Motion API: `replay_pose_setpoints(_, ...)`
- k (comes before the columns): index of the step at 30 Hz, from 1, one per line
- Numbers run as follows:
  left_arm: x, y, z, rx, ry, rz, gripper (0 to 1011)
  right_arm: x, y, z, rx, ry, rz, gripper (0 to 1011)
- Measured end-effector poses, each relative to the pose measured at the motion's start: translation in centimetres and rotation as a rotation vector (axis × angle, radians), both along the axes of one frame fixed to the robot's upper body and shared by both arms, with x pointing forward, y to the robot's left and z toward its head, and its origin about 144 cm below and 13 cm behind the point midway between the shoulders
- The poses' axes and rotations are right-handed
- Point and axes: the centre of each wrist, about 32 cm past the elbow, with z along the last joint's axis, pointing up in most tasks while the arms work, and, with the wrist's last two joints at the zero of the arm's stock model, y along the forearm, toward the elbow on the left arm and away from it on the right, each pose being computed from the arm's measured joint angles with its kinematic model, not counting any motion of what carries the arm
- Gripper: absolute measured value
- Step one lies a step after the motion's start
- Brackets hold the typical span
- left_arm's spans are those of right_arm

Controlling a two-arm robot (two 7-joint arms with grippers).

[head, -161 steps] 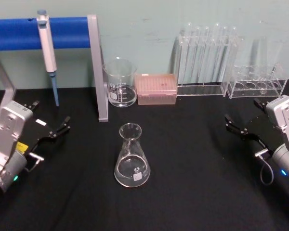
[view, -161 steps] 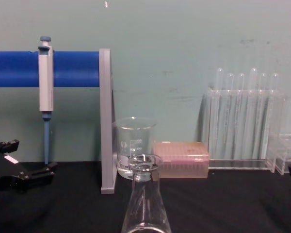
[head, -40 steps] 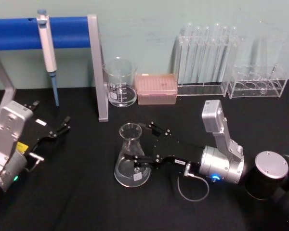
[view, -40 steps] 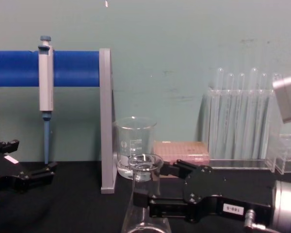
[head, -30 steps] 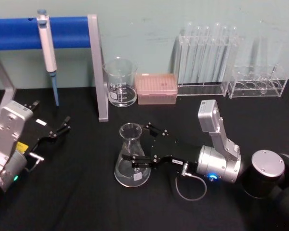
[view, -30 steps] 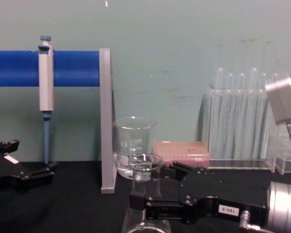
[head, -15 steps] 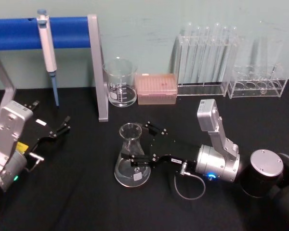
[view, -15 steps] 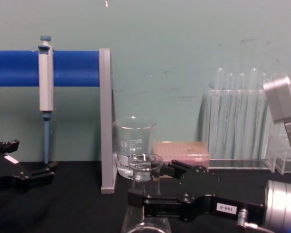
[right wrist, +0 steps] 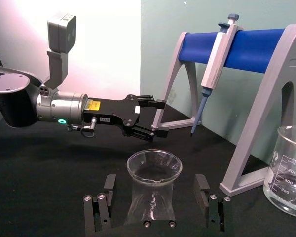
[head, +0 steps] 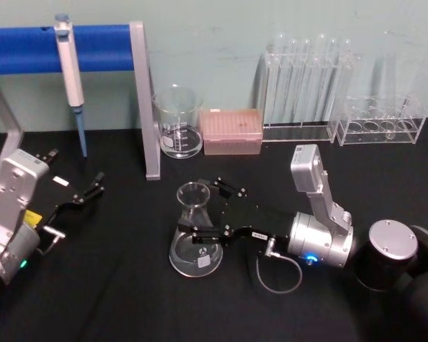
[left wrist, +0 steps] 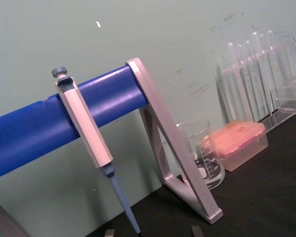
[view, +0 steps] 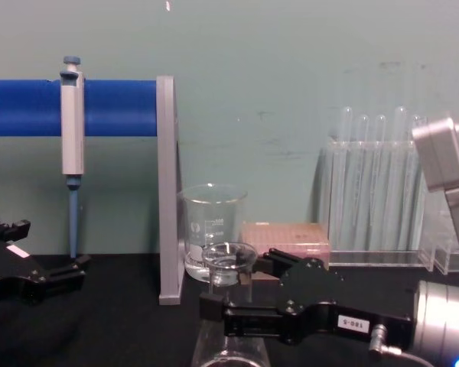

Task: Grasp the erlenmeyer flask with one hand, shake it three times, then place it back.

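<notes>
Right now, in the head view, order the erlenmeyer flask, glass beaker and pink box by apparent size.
1. erlenmeyer flask, though it stands nearest the camera.
2. glass beaker and pink box look about alike; not ranked.

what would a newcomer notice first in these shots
The right gripper reaches in at the table's centre, its open fingers on either side of the erlenmeyer flask neck, not touching it. Next comes the blue bar at the back left with a pipette hanging on it. The left gripper sits idle and open near the left edge.
</notes>
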Motion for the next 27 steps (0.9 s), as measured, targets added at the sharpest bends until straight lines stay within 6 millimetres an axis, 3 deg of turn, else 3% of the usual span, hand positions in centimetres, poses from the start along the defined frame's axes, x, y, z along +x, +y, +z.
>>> replay_pose_setpoints(27,0.0,0.0,0.0,0.0,0.0,0.0,1001,0.05,0.05,0.02,-0.002,-0.004,0.0,1000)
